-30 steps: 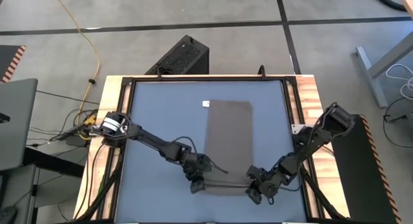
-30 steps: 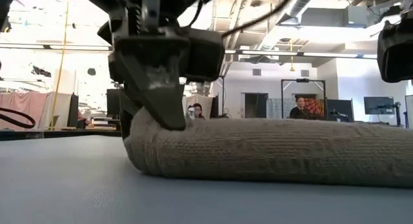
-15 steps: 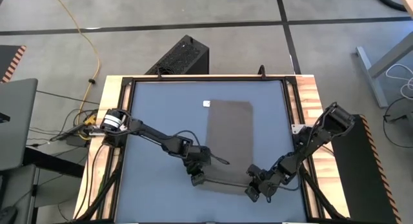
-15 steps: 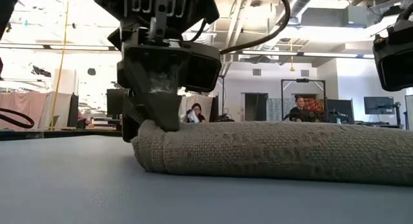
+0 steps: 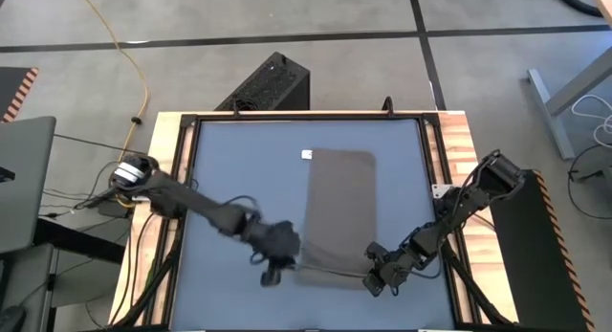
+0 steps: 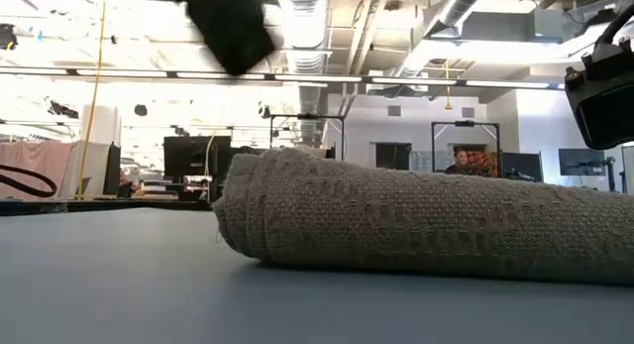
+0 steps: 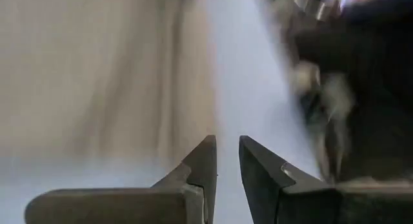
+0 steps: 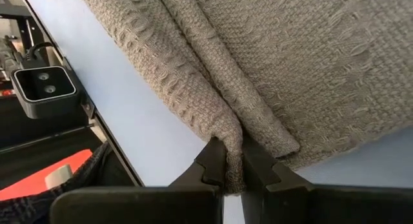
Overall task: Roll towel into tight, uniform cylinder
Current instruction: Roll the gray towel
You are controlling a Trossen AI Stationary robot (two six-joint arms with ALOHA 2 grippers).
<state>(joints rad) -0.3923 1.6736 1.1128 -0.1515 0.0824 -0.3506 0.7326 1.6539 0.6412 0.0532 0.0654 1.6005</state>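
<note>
The towel [image 5: 337,210] lies on the blue-grey counter [image 5: 239,179], its near end turned up into a short roll — most of the cloth is flat beyond it, white tag [image 5: 306,154] at the far corner. The right gripper [image 5: 381,276] has its jaws clenched on the roll's end. The left gripper [image 5: 272,268] is moving well above the counter near the roll's other end, jaws nearly closed on nothing. Rolling looks barely begun; next the left likely needs to regrip so both ends advance evenly. No containers show.
</note>
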